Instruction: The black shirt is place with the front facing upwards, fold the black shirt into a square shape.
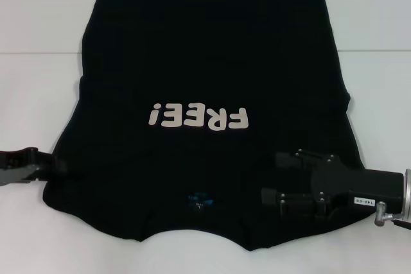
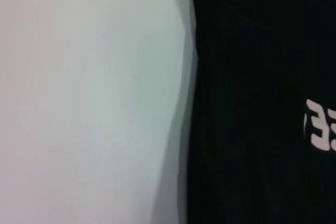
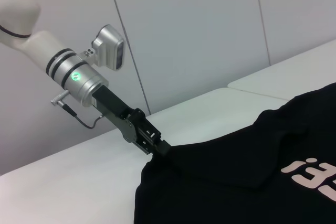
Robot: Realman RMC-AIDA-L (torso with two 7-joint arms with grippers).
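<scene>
Here's your black shirt (image 1: 212, 62), spread front-up across the white table (image 1: 38, 43), the "FREE!" lettering (image 1: 198, 117) reading upside down from the head camera and the little blue neck label (image 1: 198, 199) down at the near edge, close to the robot. The sides aren't tucked in yet: you can see a single edge running down each flank, so the cloth reads as a full tee with sleeves out, not a tall panel. That's my read of it, not a certainty. What's left for you is folding in the sleeves and sides, then the lengthwise fold, or folds, to bring this shirt down to a square.

Your left claw (image 1: 54, 166) is right at the shirt's near left corner, touching the cloth edge. Your right claw (image 1: 273, 178) reaches in over the near right part of the shirt, its fingers lying dark on dark fabric. Closed or open, on either one? You cannot tell from the head camera.

Now the right wrist camera earns its keep: it looks across the table and shows the left claw (image 3: 157, 148) side-on, its tip meeting the shirt corner, with the cloth there peaked up slightly off the table. That isn't a pinch yet, though: the fingers are still part open. The left wrist camera gives only the shirt's straight edge against bare table and a sliver of lettering.
</scene>
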